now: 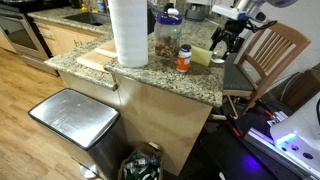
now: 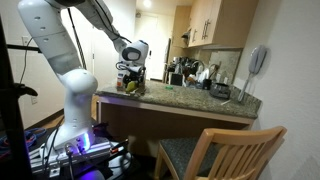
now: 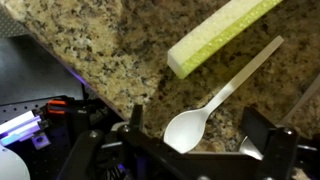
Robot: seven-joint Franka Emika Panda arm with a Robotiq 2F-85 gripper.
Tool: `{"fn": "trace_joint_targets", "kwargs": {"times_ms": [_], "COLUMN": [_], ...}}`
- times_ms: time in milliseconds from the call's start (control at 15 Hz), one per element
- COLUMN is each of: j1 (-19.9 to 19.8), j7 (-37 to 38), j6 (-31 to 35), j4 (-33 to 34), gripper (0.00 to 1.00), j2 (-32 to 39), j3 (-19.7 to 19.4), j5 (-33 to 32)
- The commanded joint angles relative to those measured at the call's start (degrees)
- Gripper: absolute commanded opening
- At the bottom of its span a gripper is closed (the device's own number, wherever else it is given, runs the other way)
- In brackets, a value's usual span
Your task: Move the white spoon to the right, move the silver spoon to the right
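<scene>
While the claw [image 3: 206, 126] hung open over the white spoon [image 3: 192, 128], that flat spoon could slip, maybe bumping the sponge [image 3: 222, 37].

The counter [image 3: 100, 50] is speckled polished granite. The white spoon [image 3: 195, 125] looks smooth plastic, the sponge [image 3: 222, 32] matt and porous, the bin lid [image 1: 72, 115] brushed metal.

Pincer [image 1: 222, 48] low over granite counter [image 1: 160, 78], paper-towel roll [image 1: 128, 32] and jar [image 1: 167, 36] nearby
</scene>
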Motion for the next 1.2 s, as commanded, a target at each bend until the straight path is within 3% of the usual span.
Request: {"fn": "trace_joint_targets", "kwargs": {"times_ms": [0, 400, 733, 800, 867, 1133], "j1": [1.41, 2.29, 4.01, 4.25, 4.4, 4.67], "j7": [4.33, 11.38, 12.87, 12.93, 13.08, 14.32], "j6": [6.54, 11.87, 10.93, 10.86, 10.64, 11.04], "j4": [-1.33, -1.85, -2.29, -2.47, -2.56, -2.36], "gripper": [1.0, 1.0, 1.0, 0.92, 0.73, 0.45], "j2": [2.62, 5.08, 5.28, 5.04, 4.87, 5.32], "j3": [1.15, 2.07, 1.54, 1.51, 1.53, 1.9], "j5": [-0.44, -4.34, -4.91, -4.91, -5.09, -5.35]}}
